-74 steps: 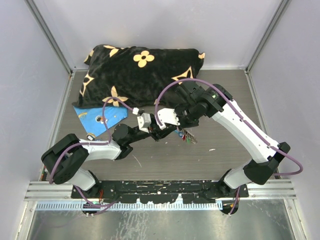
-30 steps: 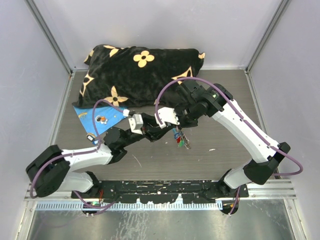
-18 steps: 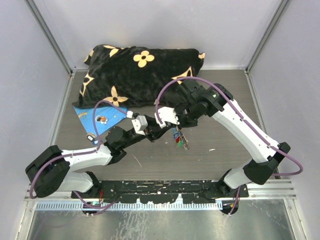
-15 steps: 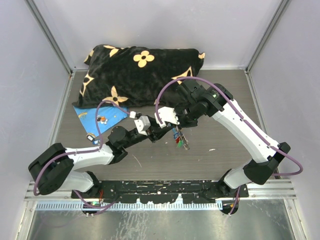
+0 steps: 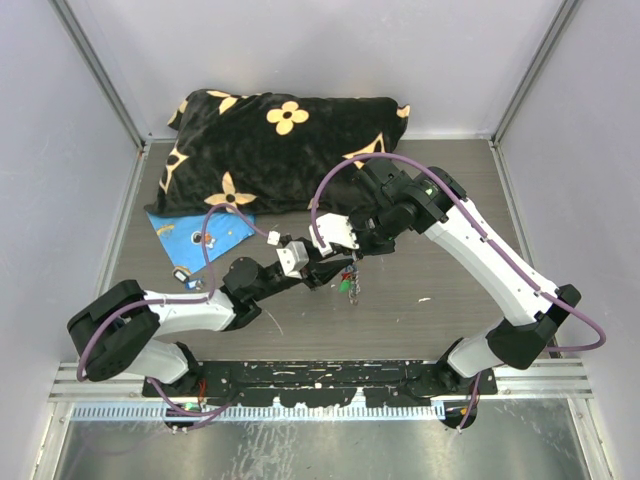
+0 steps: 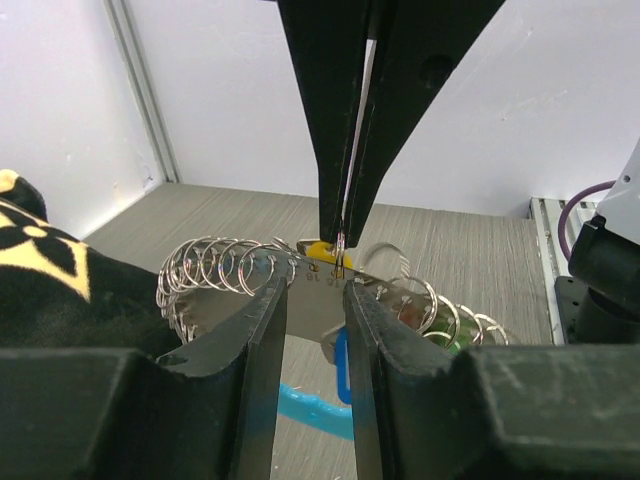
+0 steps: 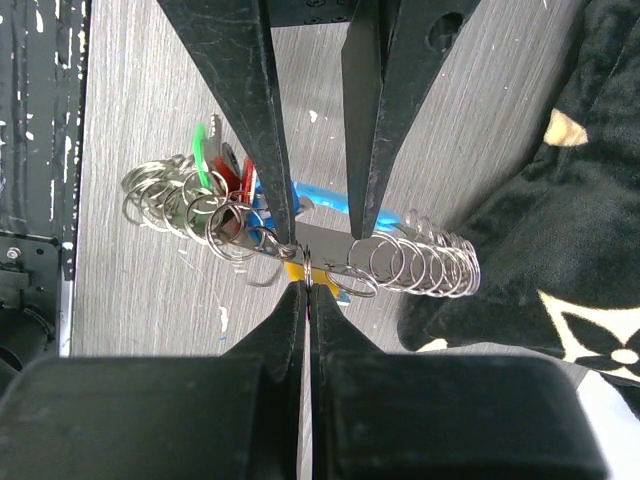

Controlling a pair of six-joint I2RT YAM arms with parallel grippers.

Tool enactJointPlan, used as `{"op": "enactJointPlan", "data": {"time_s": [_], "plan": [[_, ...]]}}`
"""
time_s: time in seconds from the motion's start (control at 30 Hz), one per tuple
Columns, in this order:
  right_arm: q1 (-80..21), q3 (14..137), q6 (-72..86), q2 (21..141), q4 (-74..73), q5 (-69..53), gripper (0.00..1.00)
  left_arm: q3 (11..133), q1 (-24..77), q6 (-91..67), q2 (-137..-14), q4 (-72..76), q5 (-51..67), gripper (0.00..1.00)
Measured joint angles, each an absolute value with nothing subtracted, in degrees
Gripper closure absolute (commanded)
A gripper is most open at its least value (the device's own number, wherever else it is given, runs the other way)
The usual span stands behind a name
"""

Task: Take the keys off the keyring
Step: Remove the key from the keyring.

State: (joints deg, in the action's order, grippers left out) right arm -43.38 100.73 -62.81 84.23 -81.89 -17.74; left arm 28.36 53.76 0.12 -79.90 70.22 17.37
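The keyring (image 6: 316, 303) is a grey chain of wire rings on a flat metal bar, with a light-blue curved section (image 6: 300, 410) below it. My left gripper (image 6: 315, 295) is part open around that bar, one finger at each side. From above, my right gripper (image 7: 307, 282) is shut on a small split ring (image 6: 341, 240) at the bar's edge. The keys (image 7: 215, 175), with green and red heads, hang in a bunch at one end; a blue key (image 6: 342, 365) hangs under the bar. In the top view both grippers meet over the table's middle, with the keys (image 5: 348, 285) dangling below them.
A black pillow with yellow flowers (image 5: 280, 150) lies along the back, close behind the grippers. A blue flat sheet (image 5: 195, 235) lies at the left, with a small object (image 5: 183, 275) in front of it. Metal frame posts stand at the back corners.
My left wrist has shifted right and towards the front, and its jaws have narrowed a little. The hanging keys have swung left. The right arm has stayed put.
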Motion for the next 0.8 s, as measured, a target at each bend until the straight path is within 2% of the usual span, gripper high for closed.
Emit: {"op": "enactJointPlan", "data": {"time_s": [0.8], "plan": [[-43.38,100.73,-62.61,84.23,-81.91,-18.79,0.99,28.36,54.72,0.56,-79.48,71.26,17.17,0.7]]}}
